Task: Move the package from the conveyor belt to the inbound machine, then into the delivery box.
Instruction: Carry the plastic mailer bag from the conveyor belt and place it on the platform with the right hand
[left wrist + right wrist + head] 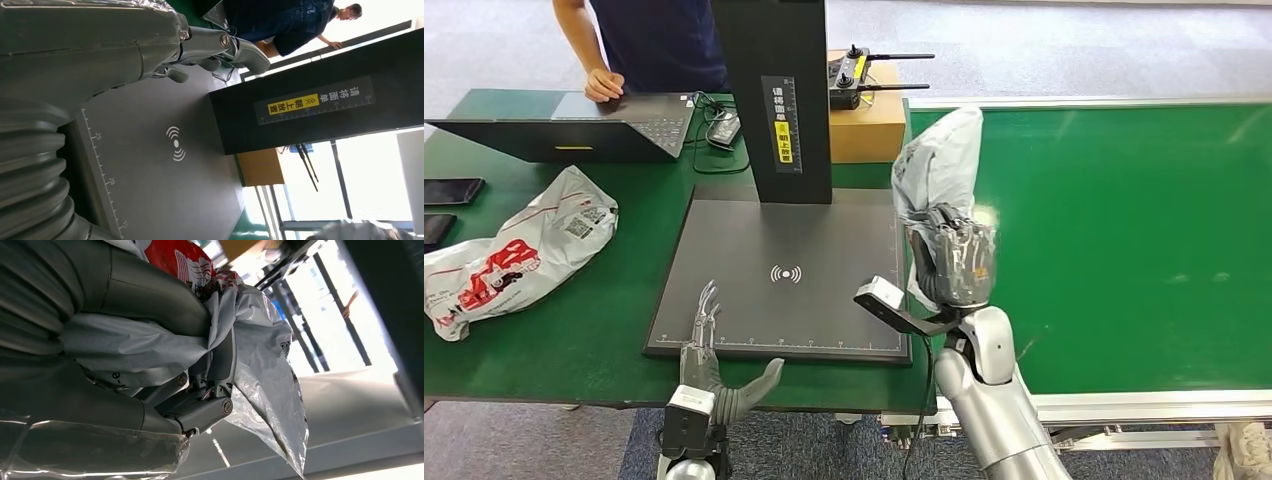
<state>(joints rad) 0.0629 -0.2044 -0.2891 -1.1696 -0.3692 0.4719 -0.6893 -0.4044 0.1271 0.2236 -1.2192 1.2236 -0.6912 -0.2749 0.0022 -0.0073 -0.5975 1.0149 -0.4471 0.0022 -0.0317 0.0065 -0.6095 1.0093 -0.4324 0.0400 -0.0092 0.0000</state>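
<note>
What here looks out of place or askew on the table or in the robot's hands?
Nothing looks damaged or spilled. The right hand holds a grey package upright beside the scanner pad, as expected. One loose end: a second package lies crumpled on the green table left of the pad, not in any box.

The right robot hand (pixel 951 262) is raised at about three o'clock, fingers wrapped tight around a grey bag (pixel 936 170), silver forearm angled up beneath. The left robot hand (pixel 709 350) is held low at seven o'clock, fingers spread apart, nothing gripped.
</note>
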